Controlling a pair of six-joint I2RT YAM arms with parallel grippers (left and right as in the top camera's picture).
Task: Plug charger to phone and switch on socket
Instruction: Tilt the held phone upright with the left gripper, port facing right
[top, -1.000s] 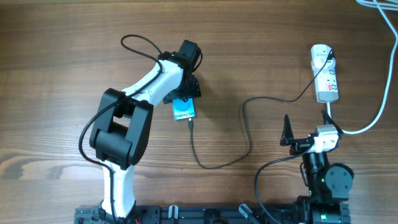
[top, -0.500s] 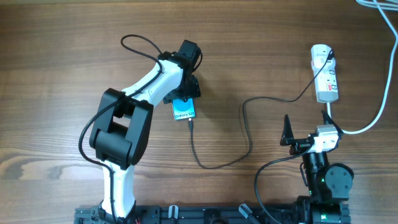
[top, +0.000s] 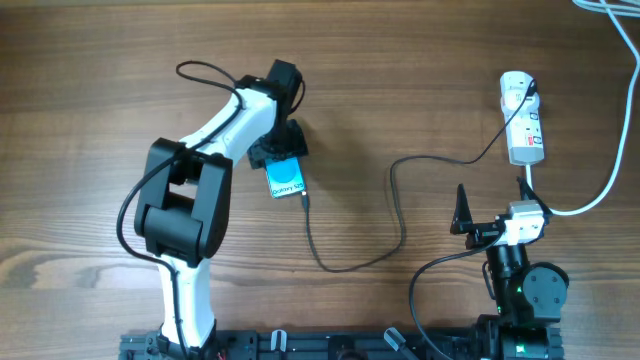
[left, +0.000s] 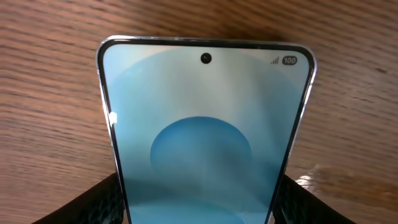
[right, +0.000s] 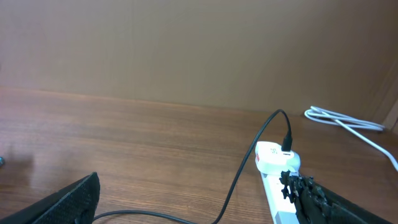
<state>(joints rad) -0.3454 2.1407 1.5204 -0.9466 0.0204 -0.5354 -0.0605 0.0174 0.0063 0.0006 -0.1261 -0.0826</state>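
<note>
Left gripper (left: 199, 196) partly open, straddles phone (top: 285, 179) left of centre; firm hold cannot tell. Charger (top: 398, 215) tip lies just beside phone's near end, apparently unplugged. Keep phone flat, square port to tip before mating. Right gripper (right: 189, 186) wide open, empty, near socket (top: 524, 125).

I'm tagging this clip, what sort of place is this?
Likely a robotics test bench: a wood-grain table, a left arm and a right arm mounted at its edge, plus a phone and socket.
</note>
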